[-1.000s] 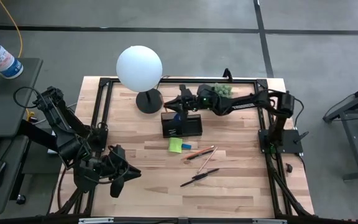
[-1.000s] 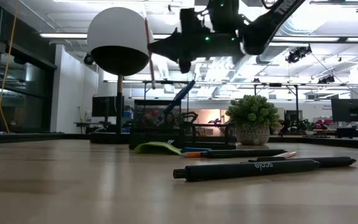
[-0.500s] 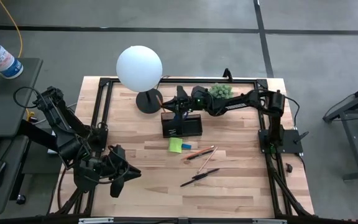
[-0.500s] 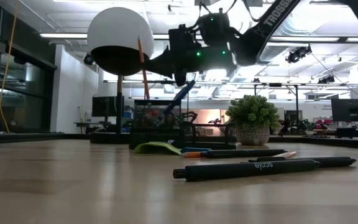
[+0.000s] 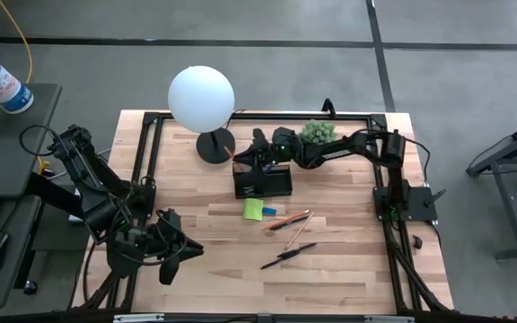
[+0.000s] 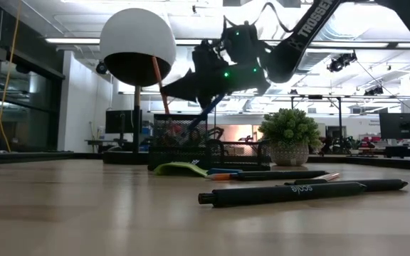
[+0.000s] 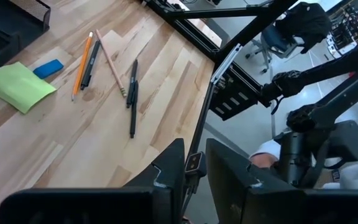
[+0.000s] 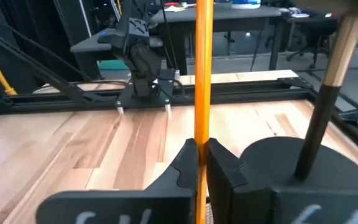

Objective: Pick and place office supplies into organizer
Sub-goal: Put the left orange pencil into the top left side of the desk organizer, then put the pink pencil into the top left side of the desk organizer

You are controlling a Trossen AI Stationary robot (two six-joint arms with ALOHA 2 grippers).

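Note:
My right gripper (image 5: 245,154) hovers over the far left part of the dark mesh organizer (image 5: 262,181), shut on an orange pencil (image 6: 159,85). A blue pen sticks up out of the organizer. On the table in front of it lie a lime-green sticky-note pad (image 5: 253,209), a small blue block (image 5: 268,211), pencils (image 5: 287,220) and dark pens (image 5: 288,255). My left gripper (image 5: 182,256) waits above the near left of the table, its fingers a narrow gap apart with nothing between them. My right gripper pinches the orange pencil's shaft (image 8: 198,134) between its two fingers, well below the pencil's top end. The fingers come nearly level from the table's right and lie across the pencil. The pencil stands almost upright, its top leaning left, its lower end (image 6: 167,115) at the organizer's top edge.
A white globe lamp (image 5: 202,99) on a round black base (image 5: 215,145) stands just left of my right gripper. A small potted plant (image 5: 317,132) sits behind the right arm. A black frame (image 5: 151,161) runs round the table's edges.
My right gripper has come down and a little toward the table's left, still shut on the pencil. The pencil has sunk from beside the lamp globe to the organizer's top and now leans more to the left.

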